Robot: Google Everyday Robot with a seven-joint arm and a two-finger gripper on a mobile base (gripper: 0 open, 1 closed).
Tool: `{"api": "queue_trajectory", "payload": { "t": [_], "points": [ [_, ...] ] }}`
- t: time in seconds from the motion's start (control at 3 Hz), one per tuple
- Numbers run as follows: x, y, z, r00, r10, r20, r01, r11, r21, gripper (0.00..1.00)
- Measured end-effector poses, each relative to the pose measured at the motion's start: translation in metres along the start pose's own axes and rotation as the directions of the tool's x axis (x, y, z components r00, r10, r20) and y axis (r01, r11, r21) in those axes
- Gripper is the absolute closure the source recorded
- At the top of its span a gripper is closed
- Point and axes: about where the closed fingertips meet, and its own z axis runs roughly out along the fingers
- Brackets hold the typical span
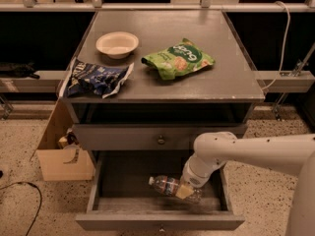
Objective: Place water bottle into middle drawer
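The water bottle [165, 185] lies tilted inside the open middle drawer [160, 222], its white cap pointing left and its base end to the right. My gripper [187, 191] reaches down into the drawer from the right on the white arm [246, 154]. It sits over the bottle's base end, with a yellowish pad against the bottle. The drawer is pulled well out and shows its deep grey box.
The closed upper drawer [128, 137] is just above. On the cabinet top are a pale bowl [117, 44], a green snack bag [178, 58] and a dark blue bag [96, 77]. A cardboard box [64, 161] stands on the floor at the left. A cable [24, 200] lies on the floor.
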Motion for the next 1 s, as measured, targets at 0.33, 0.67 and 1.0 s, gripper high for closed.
{"api": "queue_trajectory", "payload": {
  "t": [0.33,0.67,1.0],
  "points": [
    [0.008,-0.003,0.024,1.0,0.008,-0.019,-0.009,0.9997,-0.025,1.0],
    [0.008,-0.003,0.025,1.0,0.006,-0.02,-0.007,0.9997,-0.023,1.0],
    [-0.007,-0.026,0.031,1.0,-0.004,-0.025,0.004,0.9999,-0.01,1.0]
  ]
}}
